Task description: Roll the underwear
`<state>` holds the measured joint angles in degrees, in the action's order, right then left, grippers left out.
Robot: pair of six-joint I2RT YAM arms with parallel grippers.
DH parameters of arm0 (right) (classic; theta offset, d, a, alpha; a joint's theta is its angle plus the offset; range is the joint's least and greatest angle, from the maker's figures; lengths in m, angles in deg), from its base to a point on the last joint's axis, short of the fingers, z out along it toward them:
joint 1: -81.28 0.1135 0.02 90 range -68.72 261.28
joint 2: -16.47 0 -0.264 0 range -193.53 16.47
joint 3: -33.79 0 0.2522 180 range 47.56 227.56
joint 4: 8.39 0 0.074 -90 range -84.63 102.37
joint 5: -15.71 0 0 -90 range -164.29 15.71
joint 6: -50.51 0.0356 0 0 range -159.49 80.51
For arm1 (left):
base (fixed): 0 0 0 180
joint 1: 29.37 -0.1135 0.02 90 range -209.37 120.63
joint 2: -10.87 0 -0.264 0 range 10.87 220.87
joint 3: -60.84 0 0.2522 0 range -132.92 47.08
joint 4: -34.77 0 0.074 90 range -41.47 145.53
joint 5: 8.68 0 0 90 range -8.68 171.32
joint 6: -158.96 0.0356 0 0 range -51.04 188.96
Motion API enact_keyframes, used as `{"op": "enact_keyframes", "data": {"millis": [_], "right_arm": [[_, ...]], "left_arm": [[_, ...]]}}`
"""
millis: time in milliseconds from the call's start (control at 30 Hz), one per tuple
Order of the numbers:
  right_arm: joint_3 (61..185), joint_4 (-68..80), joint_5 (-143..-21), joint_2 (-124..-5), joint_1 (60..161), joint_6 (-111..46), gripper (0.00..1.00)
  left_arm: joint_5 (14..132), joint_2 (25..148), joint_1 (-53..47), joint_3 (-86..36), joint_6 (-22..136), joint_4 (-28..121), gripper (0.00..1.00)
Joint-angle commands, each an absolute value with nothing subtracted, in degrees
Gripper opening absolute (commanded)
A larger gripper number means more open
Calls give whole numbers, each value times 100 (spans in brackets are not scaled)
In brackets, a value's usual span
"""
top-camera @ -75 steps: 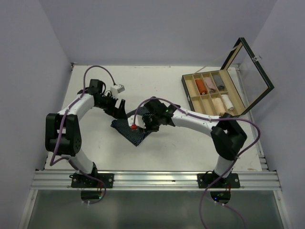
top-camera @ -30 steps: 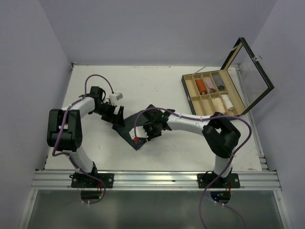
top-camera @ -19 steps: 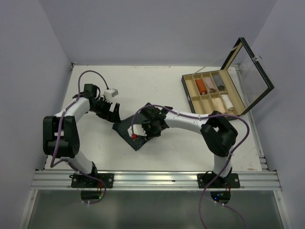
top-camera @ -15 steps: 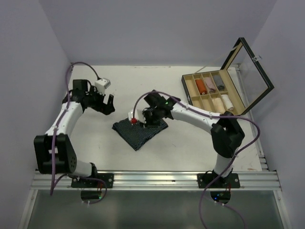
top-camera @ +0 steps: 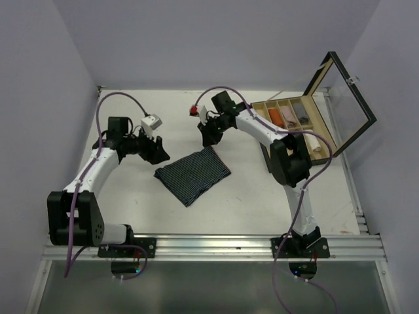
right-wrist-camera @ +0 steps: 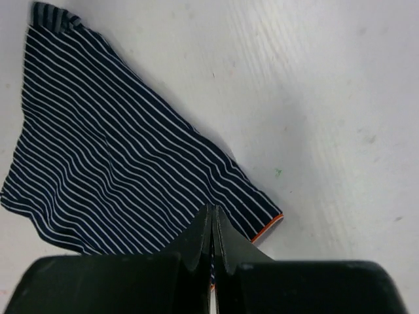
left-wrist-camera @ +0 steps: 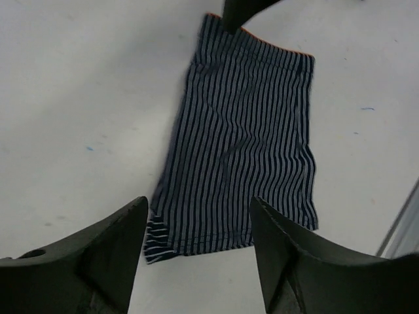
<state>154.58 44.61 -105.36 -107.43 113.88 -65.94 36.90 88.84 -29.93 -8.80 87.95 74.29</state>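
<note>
The white table (top-camera: 131, 203) is carrying everything in view. The wooden box (top-camera: 325, 124) is sitting at its far right corner with the glass lid (top-camera: 347, 104) standing open. It is divided into compartments, and several are holding rolled cloths, among them an orange roll (top-camera: 275, 116). The right arm is crossing over the box and hiding part of it.

The navy striped underwear (top-camera: 192, 174) is lying flat and unrolled near the middle of the table, set at an angle to the table edges. It is showing a thin orange trim along one edge (right-wrist-camera: 111, 170). No hand is gripping it.

The left hand (top-camera: 157, 152) is hovering just left of the underwear. In its wrist view the fingers are standing apart with nothing between them (left-wrist-camera: 200, 216), and the cloth (left-wrist-camera: 245, 144) is lying beyond them on the table.

The right hand (top-camera: 209, 134) is hanging at the far corner of the underwear. Its fingers are pressed together (right-wrist-camera: 211, 222) and clenched on nothing. The tips are pointing at the trimmed edge of the cloth. I cannot tell whether they are touching it.
</note>
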Motion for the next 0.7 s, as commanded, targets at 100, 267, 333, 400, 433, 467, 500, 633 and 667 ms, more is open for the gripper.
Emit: {"op": "enact_keyframes", "data": {"millis": [100,267,333,400,433,467,500,633,667], "right_arm": [[15382,4844,-11314,-11238,11214,-5628,0],[14504,4467,-11208,-11133,11064,-5294,0],[13961,4248,-11164,-10993,11011,-5013,0],[13485,3966,-11260,-10713,11011,-4585,0],[13005,3556,-11313,-10598,11011,-4355,0],[12791,3352,-11461,-10510,11020,-4135,0],[12615,3167,-11515,-10369,11020,-3611,0],[12104,2384,-11691,-10202,11029,-2667,0],[12094,2322,-11770,-10158,11029,-2526,0]], "left_arm": [[3421,9486,-2480,-48,7899,7165,58],[3763,10358,-2559,-240,7626,7261,55],[3957,10787,-2681,-450,7582,7288,55],[4132,11061,-2761,-653,7652,7419,55],[4177,11332,-2787,-871,7713,7472,55],[4264,11448,-2796,-986,7740,7542,55],[4352,11658,-2814,-1223,7784,7569,55],[4441,12037,-2893,-1960,8108,7727,55],[4362,12073,-2902,-2111,8344,7884,56]]}}
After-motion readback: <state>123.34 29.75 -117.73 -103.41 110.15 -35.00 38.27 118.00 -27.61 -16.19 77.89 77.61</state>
